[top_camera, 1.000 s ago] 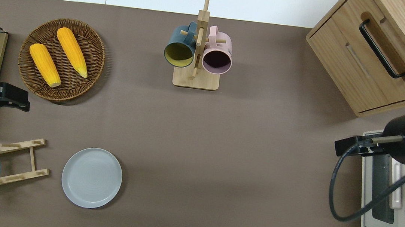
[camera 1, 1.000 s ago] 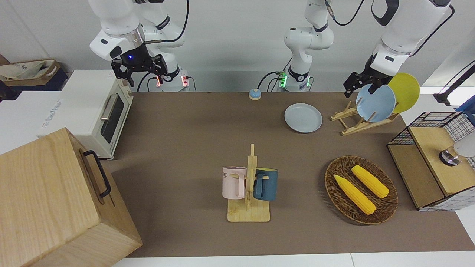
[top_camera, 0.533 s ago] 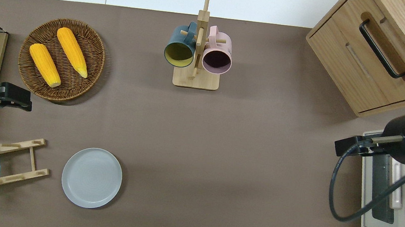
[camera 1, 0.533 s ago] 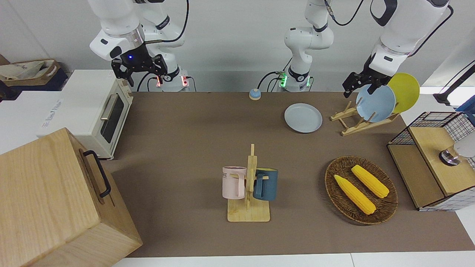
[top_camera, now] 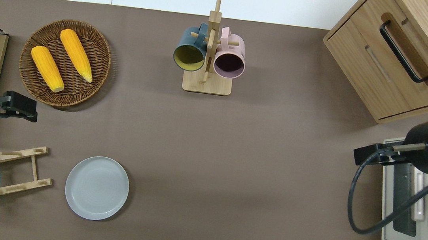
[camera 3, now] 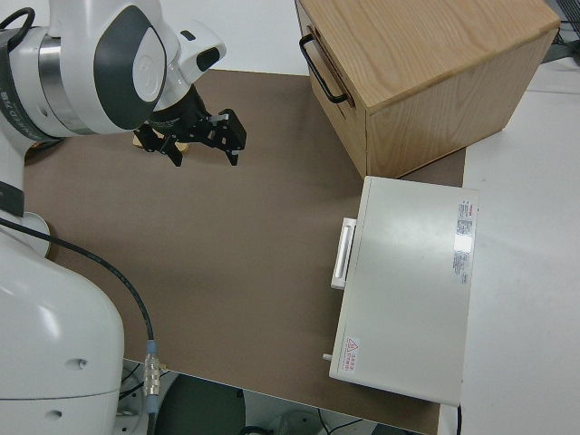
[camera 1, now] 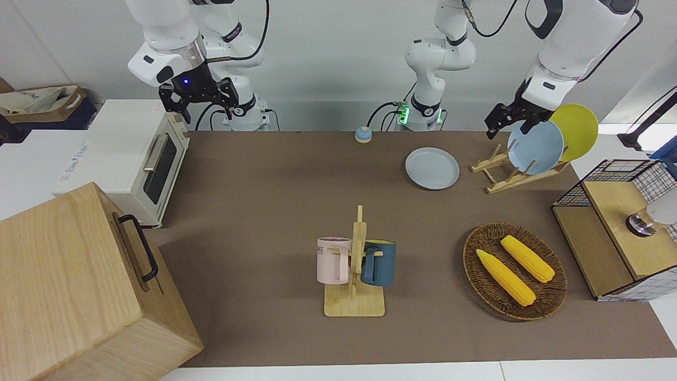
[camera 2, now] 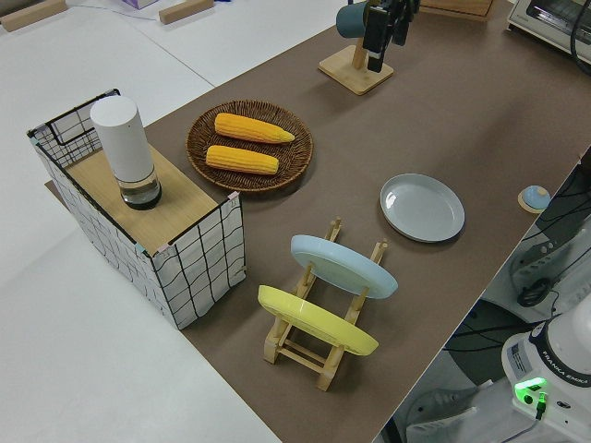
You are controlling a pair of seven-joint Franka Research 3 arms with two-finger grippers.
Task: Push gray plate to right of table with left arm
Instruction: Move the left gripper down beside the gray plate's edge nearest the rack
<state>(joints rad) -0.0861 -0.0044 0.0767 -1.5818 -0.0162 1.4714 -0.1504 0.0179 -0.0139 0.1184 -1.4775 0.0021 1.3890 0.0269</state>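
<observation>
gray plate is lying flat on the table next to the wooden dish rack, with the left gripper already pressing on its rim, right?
Not quite. The gray plate does lie flat on the table beside the wooden dish rack, but the left gripper isn't touching it; the overhead view shows it clear of the plate.

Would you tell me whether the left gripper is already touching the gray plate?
No: in the overhead view the left gripper hangs over bare table near the wicker basket, well apart from the gray plate.

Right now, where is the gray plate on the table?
The gray plate lies flat on the table, toward the left arm's end, beside the wooden plate rack and nearer to the robots than the corn basket.
</observation>
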